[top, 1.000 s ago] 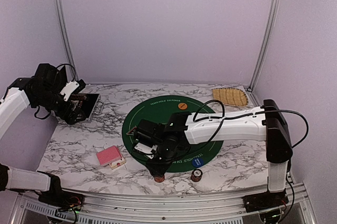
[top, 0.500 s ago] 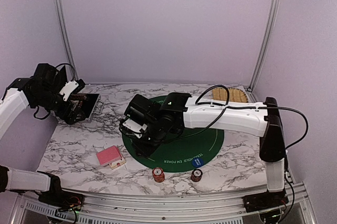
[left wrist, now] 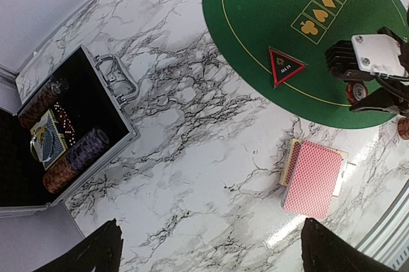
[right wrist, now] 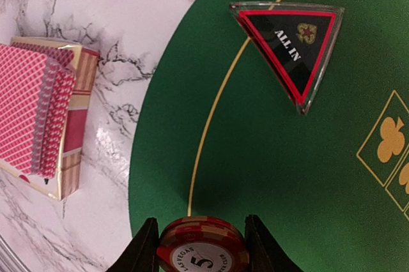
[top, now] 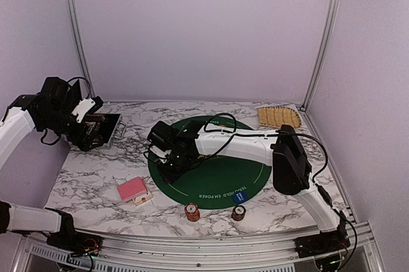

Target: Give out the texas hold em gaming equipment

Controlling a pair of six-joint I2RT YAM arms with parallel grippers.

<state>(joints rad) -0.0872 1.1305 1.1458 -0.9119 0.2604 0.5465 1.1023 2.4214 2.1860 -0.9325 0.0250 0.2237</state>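
Now right hand, pinching chips, back over mat; left hand spread, unmoved

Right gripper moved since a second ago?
Yes. The right gripper went away from the chip stack at the near edge, back and left onto the green mat.

The white, grey-veined marble desk carries a round green mat at its middle. At the far left lies an open black-and-silver case, its handle toward the mat. A tan woven tray sits in the far right corner. Near the front left, red-backed playing cards rest on a cream box, just off the mat. Two short stacks of poker chips stand near the front edge, close to the mat's rim, the second stack to the right.
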